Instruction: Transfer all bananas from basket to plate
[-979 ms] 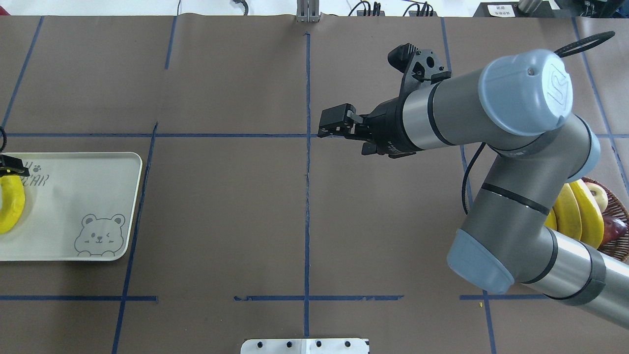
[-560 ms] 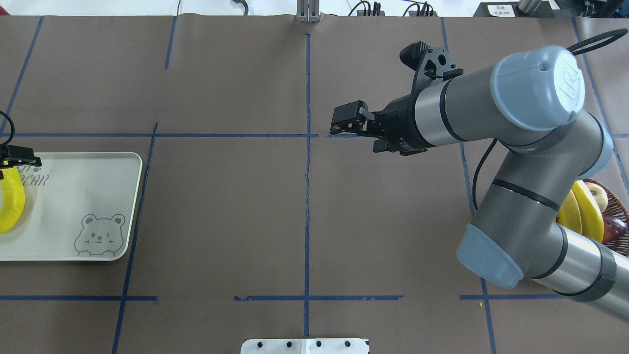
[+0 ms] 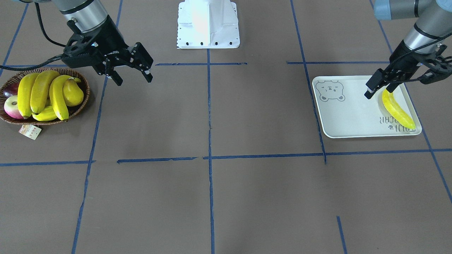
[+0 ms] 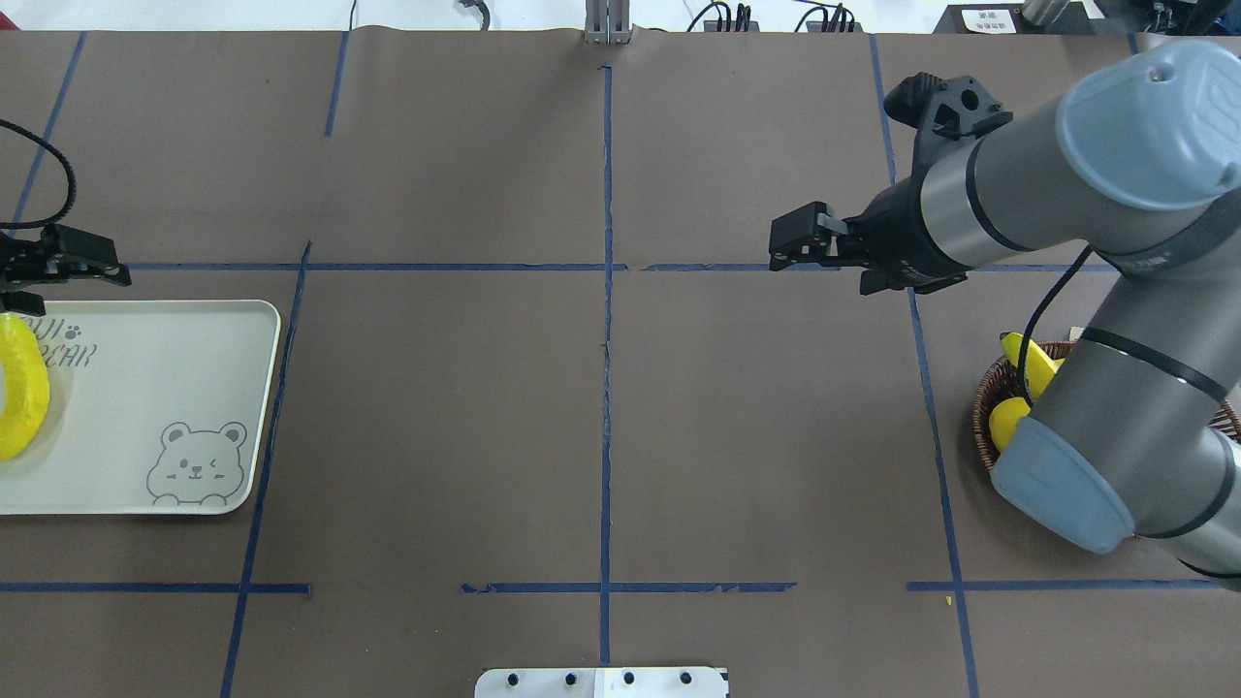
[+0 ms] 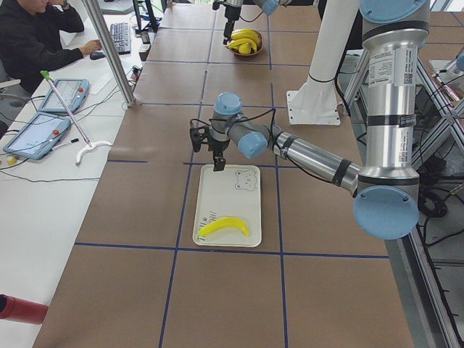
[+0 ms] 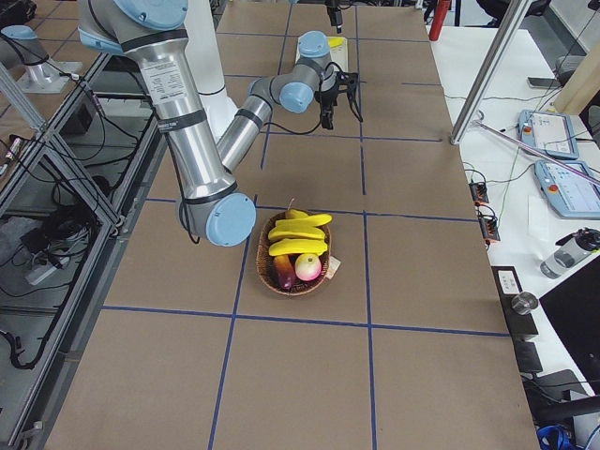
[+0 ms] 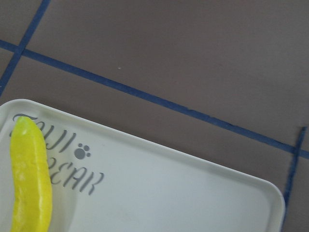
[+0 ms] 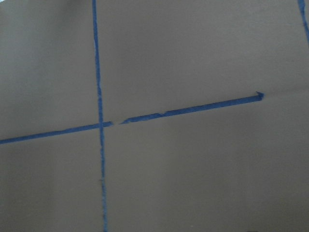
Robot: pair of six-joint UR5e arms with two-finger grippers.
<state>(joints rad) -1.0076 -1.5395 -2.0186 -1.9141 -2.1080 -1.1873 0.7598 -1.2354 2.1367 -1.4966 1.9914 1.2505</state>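
Observation:
One yellow banana [image 3: 397, 109] lies on the pale bear-face plate [image 3: 349, 116], near its lettered end; it also shows in the overhead view [image 4: 24, 388] and the left wrist view [image 7: 29, 179]. My left gripper [image 3: 376, 92] is open and empty, high above the plate's edge, apart from that banana. Three long bananas [image 3: 39, 92] lie in the wicker basket [image 3: 85, 92]. My right gripper [image 3: 134, 80] is open and empty, above the table beside the basket. In the overhead view my right arm hides most of the basket [image 4: 984, 407].
The basket also holds a yellow pear [image 3: 72, 92], a red-yellow apple [image 3: 12, 106], a dark fruit [image 3: 10, 90] and a short yellow fruit [image 3: 44, 114]. A paper tag [image 3: 30, 131] lies by it. The white robot base [image 3: 208, 24] stands at the table's edge.
My right arm has swung right, toward the basket, with the gripper open. My left gripper has drawn back from the banana to the plate's far edge; the banana stays on the plate.

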